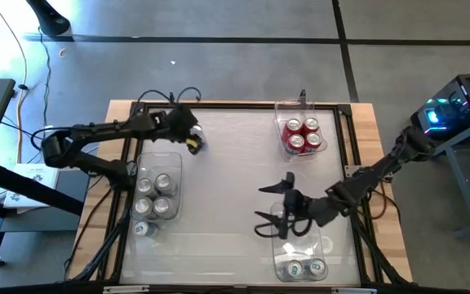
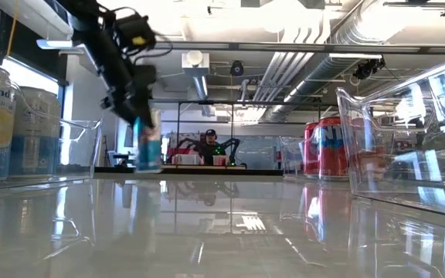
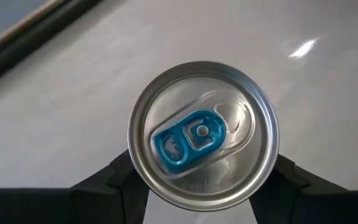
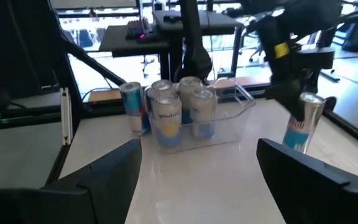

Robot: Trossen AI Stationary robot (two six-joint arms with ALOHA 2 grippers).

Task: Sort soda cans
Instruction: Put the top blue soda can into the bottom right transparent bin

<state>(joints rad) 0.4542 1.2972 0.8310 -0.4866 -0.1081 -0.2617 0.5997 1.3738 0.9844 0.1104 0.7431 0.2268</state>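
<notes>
At the worktop's left side we have the left tool (image 1: 192,140) holding a lone blue-tabbed can (image 3: 202,140) tilted in the air above the bare surface near the far edge, just beyond the left bin (image 1: 175,157) that holds the pale cans (image 1: 154,194). Its fingers (image 3: 104,183) flank the can on both sides and grip it. One more can (image 1: 142,229) stands outside that bin at its near end.

We judge the step in hand to be the pick-up of this stray can. The next move calls for a carry to the bin of matching cans; which bin that is we cannot say, as its body colour is unclear.

Toward the far right corner, the red cans (image 1: 302,135) sit in their own bin (image 1: 294,107). At the near right, the right tool (image 1: 269,204) hangs wide open and empty above the bin (image 1: 330,247) with two blue-topped cans (image 1: 305,267).
</notes>
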